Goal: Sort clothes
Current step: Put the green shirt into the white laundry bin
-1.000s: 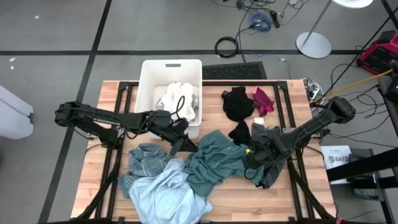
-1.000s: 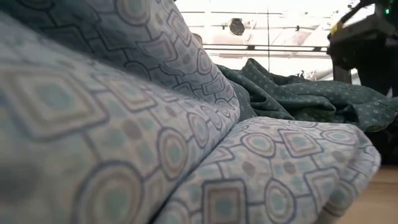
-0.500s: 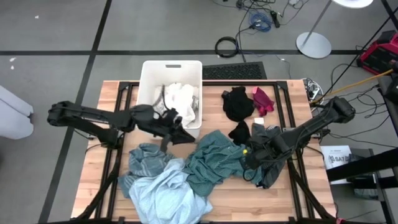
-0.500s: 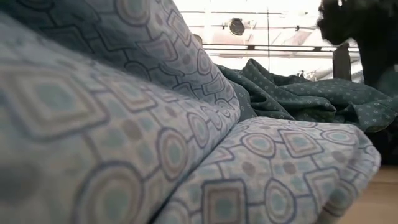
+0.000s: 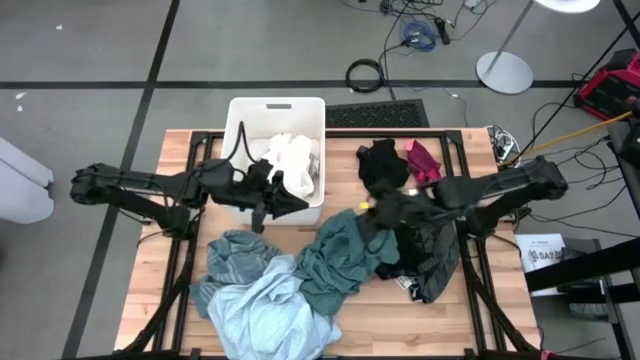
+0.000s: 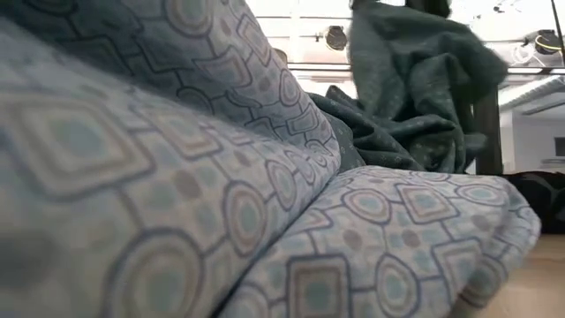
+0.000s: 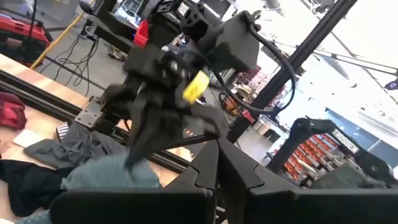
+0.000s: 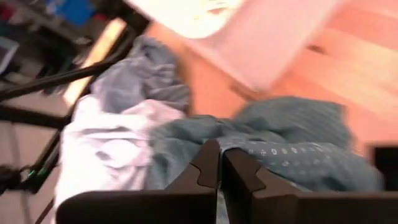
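- Right gripper (image 5: pixel 372 208): fingers closed, pinching the dark teal dotted fabric garment (image 5: pixel 340 255), lifted at table centre
- Left gripper (image 5: pixel 298 205): fingers closed, empty, at the 5 o'clock corner of the white rectangular plastic bin (image 5: pixel 240 135)

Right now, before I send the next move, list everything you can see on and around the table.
white bin: one, white, far side of the table, left of centre
white-grey clothes: a small heap, inside the bin
black garment: one, black, far right of the bin
magenta garment: one, magenta, beside the black garment
dark teal dotted garment: one, table centre, its right edge lifted
striped teal garment: one, near left
light blue garment: one, near edge, left of centre
dark grey garment: one, right of centre
table: one, light wood
left gripper: shut, empty, by the bin's near right corner
right gripper: shut on the dark teal dotted garment, lifting it
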